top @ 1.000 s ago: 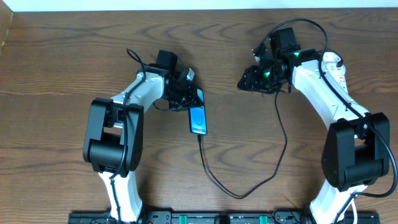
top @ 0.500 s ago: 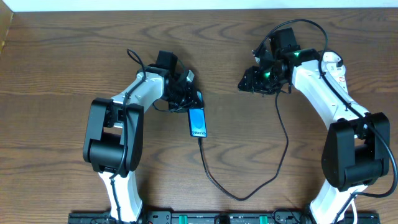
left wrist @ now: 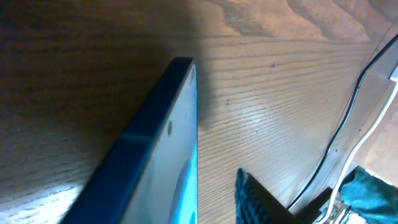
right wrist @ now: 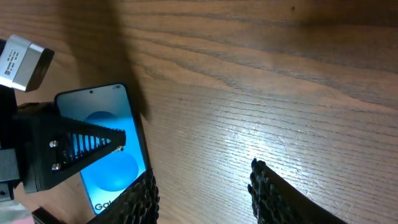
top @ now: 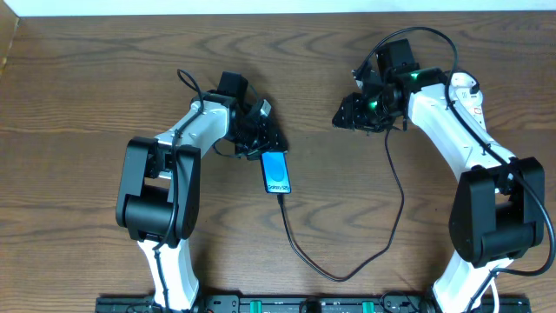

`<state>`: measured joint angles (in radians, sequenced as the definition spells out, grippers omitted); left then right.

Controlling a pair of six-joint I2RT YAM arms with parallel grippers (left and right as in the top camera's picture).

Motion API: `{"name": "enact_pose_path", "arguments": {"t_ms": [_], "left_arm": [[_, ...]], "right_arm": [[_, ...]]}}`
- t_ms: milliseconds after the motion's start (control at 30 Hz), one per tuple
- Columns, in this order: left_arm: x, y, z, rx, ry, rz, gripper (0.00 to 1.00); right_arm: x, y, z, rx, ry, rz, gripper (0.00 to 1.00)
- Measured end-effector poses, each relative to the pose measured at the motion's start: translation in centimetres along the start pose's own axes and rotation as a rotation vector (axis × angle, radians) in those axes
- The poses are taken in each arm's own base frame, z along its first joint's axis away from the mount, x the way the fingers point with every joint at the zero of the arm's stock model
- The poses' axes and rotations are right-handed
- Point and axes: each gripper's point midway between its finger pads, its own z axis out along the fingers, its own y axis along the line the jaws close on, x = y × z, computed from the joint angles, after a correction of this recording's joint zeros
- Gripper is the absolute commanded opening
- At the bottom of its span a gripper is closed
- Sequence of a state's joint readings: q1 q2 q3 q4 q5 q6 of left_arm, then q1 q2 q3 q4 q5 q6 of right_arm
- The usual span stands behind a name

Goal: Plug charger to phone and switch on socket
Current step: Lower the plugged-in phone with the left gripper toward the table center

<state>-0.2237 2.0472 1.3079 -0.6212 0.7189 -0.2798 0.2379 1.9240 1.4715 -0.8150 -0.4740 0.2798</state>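
The phone [top: 276, 172] lay screen-up on the surface [top: 87, 87], at 5 o'clock of the left tool [top: 267, 143]. One finger was hidden, so I couldn't tell its grip. The right tool [right wrist: 202, 173], toward 2 o'clock, gaped released. The charger [top: 400, 193] met the phone's 6 o'clock end.

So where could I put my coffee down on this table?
Best is the bare table left of the left arm. Also free: the wood inside the loop of the charger cable, right of the phone, and the back strip between both arms. It's crowded at the phone's top end by the left gripper, and around the right gripper.
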Motion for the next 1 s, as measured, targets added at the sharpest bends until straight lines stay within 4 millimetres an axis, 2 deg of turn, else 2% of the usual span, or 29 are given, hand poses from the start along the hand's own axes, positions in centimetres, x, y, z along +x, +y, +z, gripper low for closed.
{"name": "enact_pose_path", "arguments": {"t_ms": [233,433,767,1000], "left_arm": [[0.0,0.0,0.0,-0.001,0.000,0.000,0.54],[0.0,0.5,0.0,-0.026,-0.002,-0.005,0.55],[-0.1,2.3,-0.7,-0.155,-0.029,-0.016,0.55],[-0.4,2.7,-1.0,-0.190,-0.043,-0.013,0.55]], "right_arm": [[0.1,0.0,0.0,0.001,0.004,-0.002,0.47],[0.2,-0.1,0.0,0.006,0.008,-0.002,0.47],[0.3,-0.2,0.0,0.007,0.011,-0.001,0.47],[0.3,-0.2,0.0,0.008,0.011,-0.001,0.47]]}}
